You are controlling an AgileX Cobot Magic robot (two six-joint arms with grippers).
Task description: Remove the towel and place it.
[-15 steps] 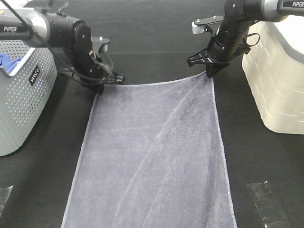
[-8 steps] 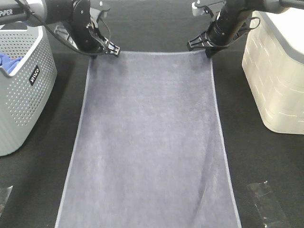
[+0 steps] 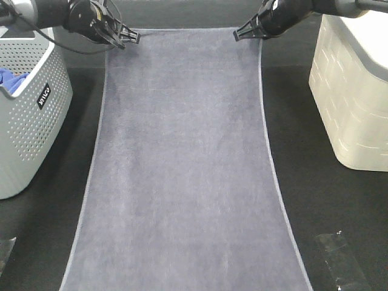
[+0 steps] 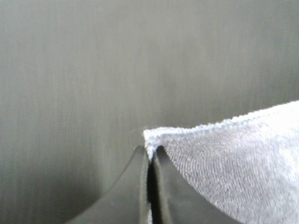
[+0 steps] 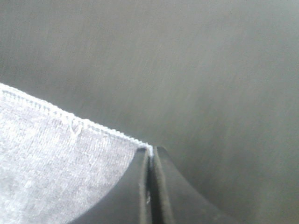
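The slate-grey towel (image 3: 182,163) lies stretched out long over the black table, running from the far edge down past the near edge of the exterior view. My left gripper (image 3: 124,37) is shut on its far left corner, and my right gripper (image 3: 242,33) is shut on its far right corner. In the left wrist view the towel (image 4: 233,158) has its corner pinched between the closed left gripper (image 4: 149,156) jaws. The right wrist view shows the towel (image 5: 56,158) hem ending in the closed right gripper (image 5: 150,156).
A grey perforated basket (image 3: 30,115) with a bright blue cloth (image 3: 11,79) in it stands at the left. A cream woven-look bin (image 3: 351,91) stands at the right. Clear tape patches (image 3: 339,257) lie on the table at the near right.
Both grippers have moved toward the far edge with the towel's corners, pulling the towel flat and taut; its far hem went from sagging to straight.
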